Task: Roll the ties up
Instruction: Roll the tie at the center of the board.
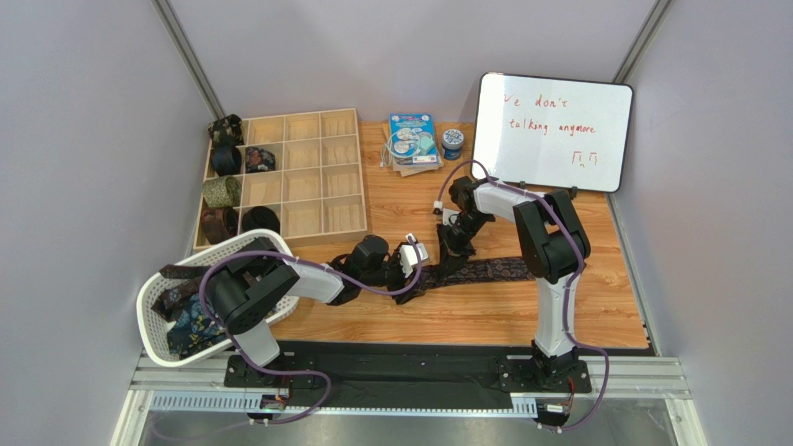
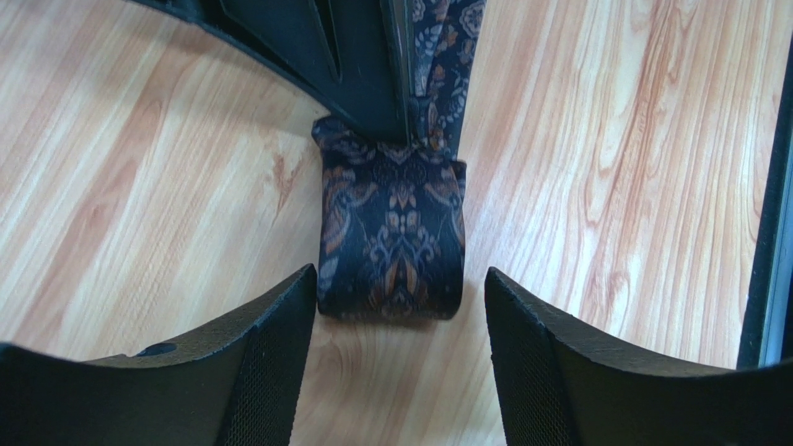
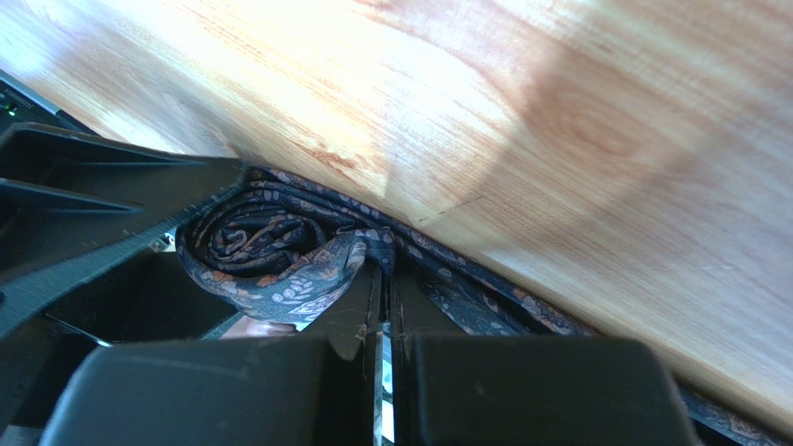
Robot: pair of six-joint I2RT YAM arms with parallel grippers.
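A navy tie with an orange paisley pattern lies across the wooden table, its left end wound into a small coil. My left gripper is open, one finger on each side just short of the coil and touching nothing. My right gripper is shut, its tips pinching a fold of the tie right beside the coil. In the left wrist view the right gripper's fingers come down on the tie behind the coil. From above, both grippers meet at the tie's left end.
A wooden compartment box stands at the back left, with rolled ties in its left column. A white mesh basket holding loose ties sits at the near left. A whiteboard and small packets are at the back.
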